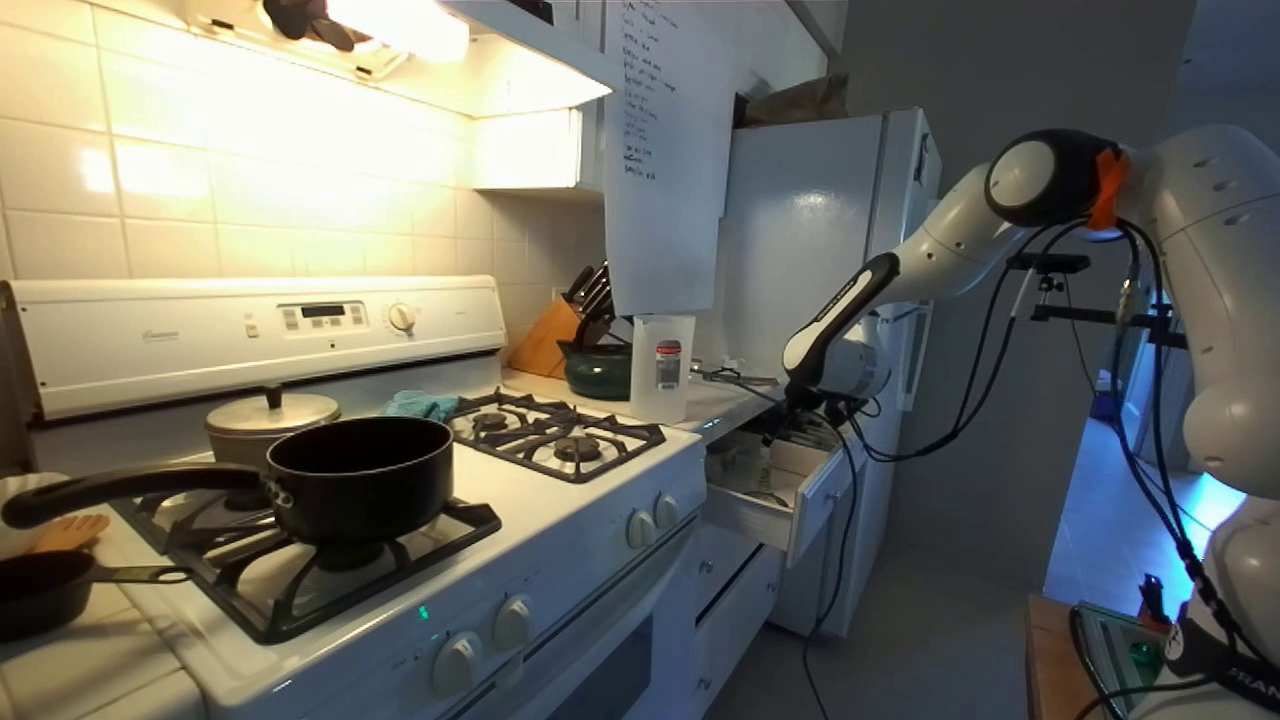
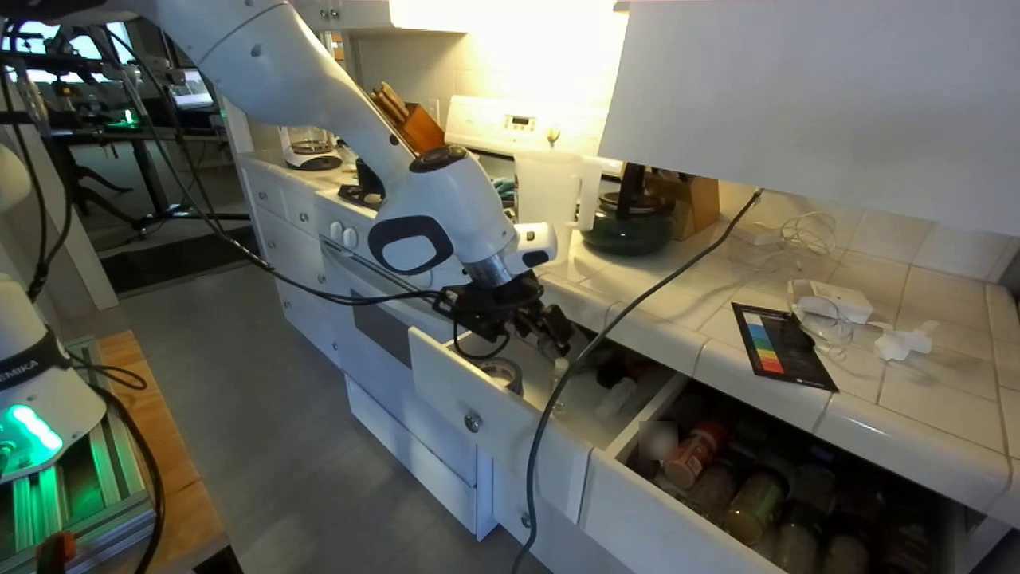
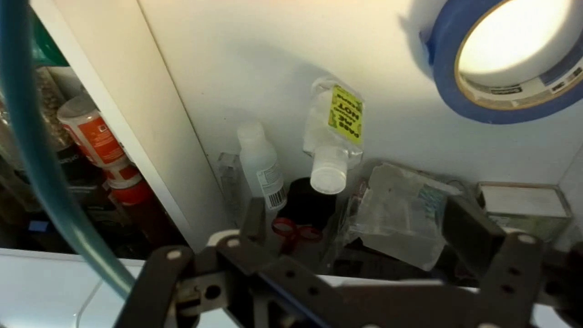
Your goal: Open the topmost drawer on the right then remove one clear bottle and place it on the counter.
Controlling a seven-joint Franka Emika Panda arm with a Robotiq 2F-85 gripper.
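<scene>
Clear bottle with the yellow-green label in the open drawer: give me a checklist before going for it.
1. Shallow white flat-fronted drawer pulled open: ok.
2. Black end effector open, holding nothing: ok.
3. Clear bottle with yellow-green label apart from white barcode-labelled bottle: ok.
4. End effector down at bottle height: cannot tell.
5. Long teal cable off that bottle: ok.
6. White-tiled counter free of things: not ok; black card with coloured bars lies there.

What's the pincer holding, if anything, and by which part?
Nothing is held: the pincer stands open, and the yellow-labelled clear bottle is in the drawer below, not in its grip.
</scene>
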